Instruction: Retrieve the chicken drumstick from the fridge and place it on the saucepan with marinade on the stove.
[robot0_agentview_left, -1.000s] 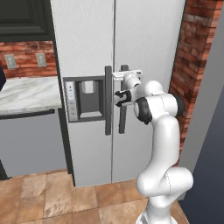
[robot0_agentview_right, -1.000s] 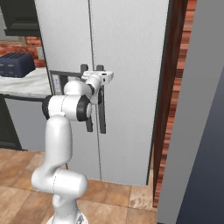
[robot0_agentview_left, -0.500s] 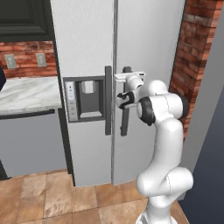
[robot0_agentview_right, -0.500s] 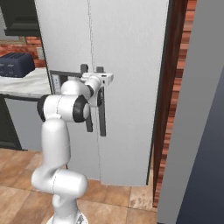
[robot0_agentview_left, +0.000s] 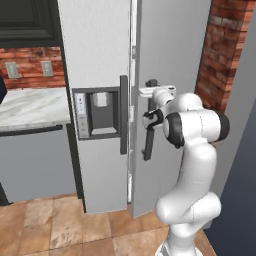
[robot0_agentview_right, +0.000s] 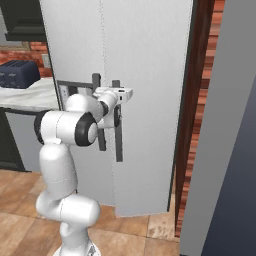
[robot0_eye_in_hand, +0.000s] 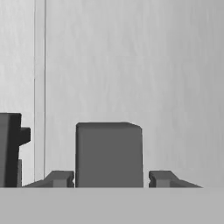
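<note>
The tall light grey fridge (robot0_agentview_left: 95, 50) faces me with its left door closed and its right door (robot0_agentview_left: 170, 45) standing slightly ajar, leaving a narrow gap at the seam. My gripper (robot0_agentview_left: 150, 91) is at the top of the right door's dark vertical handle (robot0_agentview_left: 148, 145). From the other side the gripper (robot0_agentview_right: 117, 95) is seen clamped on that handle (robot0_agentview_right: 118, 145). In the hand view the handle's top (robot0_eye_in_hand: 108, 153) sits between my fingertips (robot0_eye_in_hand: 61, 178), which press close on both sides. The chicken drumstick is hidden behind the doors. Saucepan and stove are out of view.
The left door carries its own dark handle (robot0_agentview_left: 123, 115) and a water dispenser panel (robot0_agentview_left: 102, 112). A marble counter (robot0_agentview_left: 30, 107) runs to the left, with a dark blue toaster (robot0_agentview_right: 20, 74) on it. A brick wall (robot0_agentview_left: 220, 50) and a grey panel (robot0_agentview_right: 225, 125) close in on the right.
The right fridge door has swung out a little with my gripper on its handle, and a gap has opened at the seam. My elbow has drawn back toward the base.
</note>
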